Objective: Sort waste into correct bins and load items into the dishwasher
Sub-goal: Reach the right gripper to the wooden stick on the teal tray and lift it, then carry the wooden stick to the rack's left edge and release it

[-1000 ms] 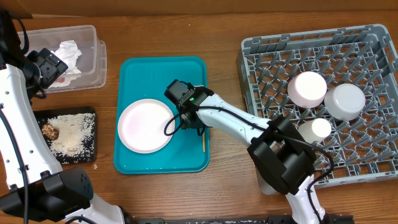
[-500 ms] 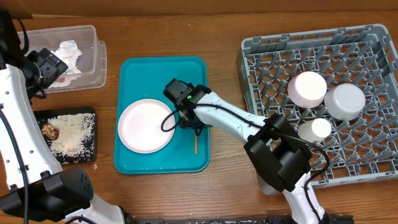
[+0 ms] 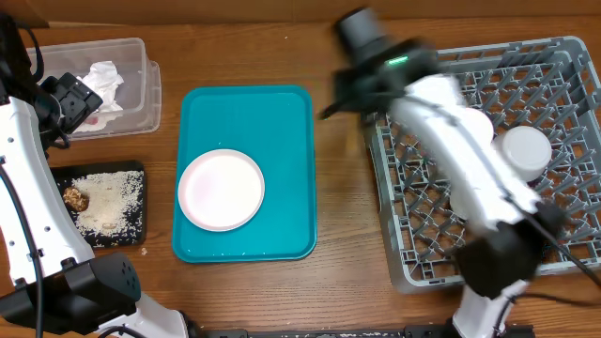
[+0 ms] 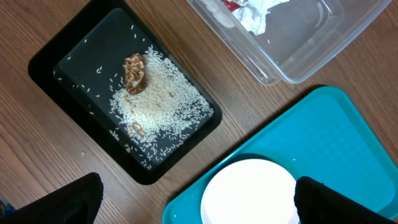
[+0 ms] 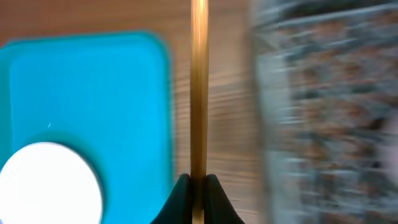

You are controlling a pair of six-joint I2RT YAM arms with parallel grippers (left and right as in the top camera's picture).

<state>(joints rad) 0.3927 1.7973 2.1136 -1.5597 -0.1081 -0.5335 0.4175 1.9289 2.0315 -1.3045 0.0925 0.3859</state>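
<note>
Pink plate (image 3: 221,190), teal tray (image 3: 282,122), grey rack (image 3: 563,47), black tray (image 3: 99,166)

Plate (image 3: 221,190) on tray (image 3: 282,122), left of rack (image 3: 565,86)

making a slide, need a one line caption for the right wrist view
Right gripper holding a wooden stick, with the teal tray on one side and the blurred dish rack on the other.

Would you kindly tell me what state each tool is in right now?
Left tool: open, empty.
Right tool: shut on the wooden stick.
</note>
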